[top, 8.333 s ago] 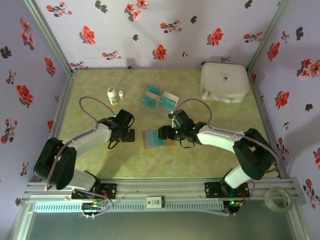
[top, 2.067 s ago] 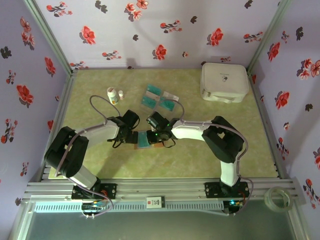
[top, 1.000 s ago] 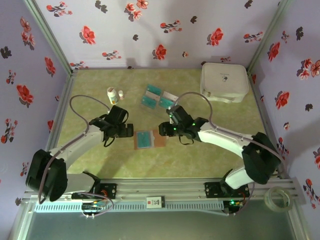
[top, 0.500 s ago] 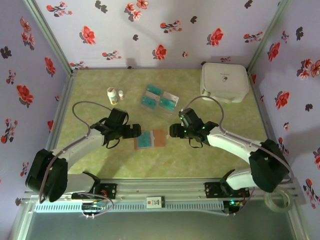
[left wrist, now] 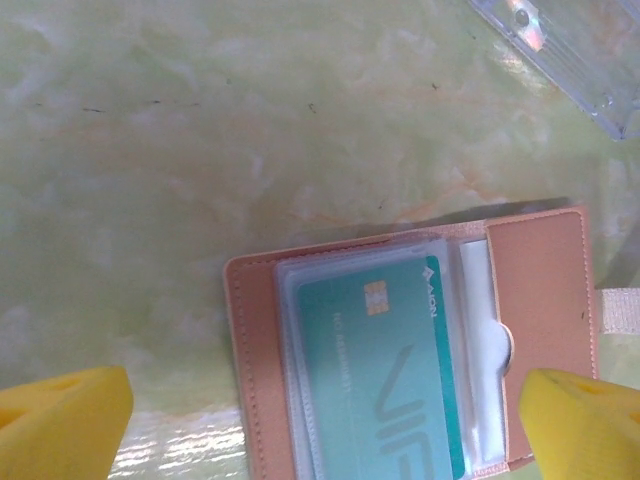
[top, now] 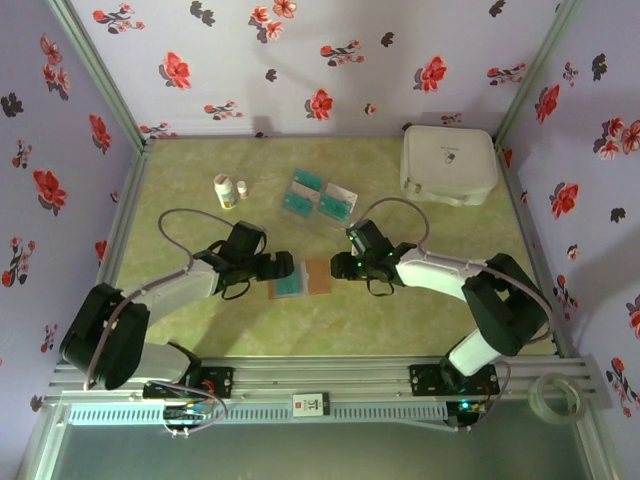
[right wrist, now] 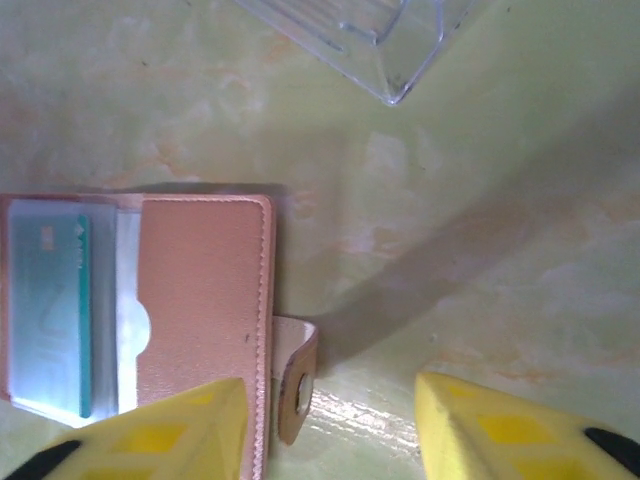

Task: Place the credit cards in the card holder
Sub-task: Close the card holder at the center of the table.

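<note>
The card holder [top: 300,277] lies open and flat in the middle of the table [top: 200,330], between the two arms. It is a small rectangle of reddish-brown leather-like material with a stitched edge. Its left half carries a glossy clear sleeve [left wrist: 475,400], and a smooth teal card [left wrist: 385,375] with a small gold chip sits inside it. A short strap [right wrist: 296,385] with a round snap hangs from the right edge.

The left gripper [left wrist: 320,425] is spread wide, one yellow finger at each side of the holder, grasping nothing. The right gripper [right wrist: 330,430] is half open and closing, and the strap lies between its fingers.

Farther back, the other credit cards [top: 320,195] rest in a clear hard plastic tray [right wrist: 350,35]. The table surface is pale green and marbled.
</note>
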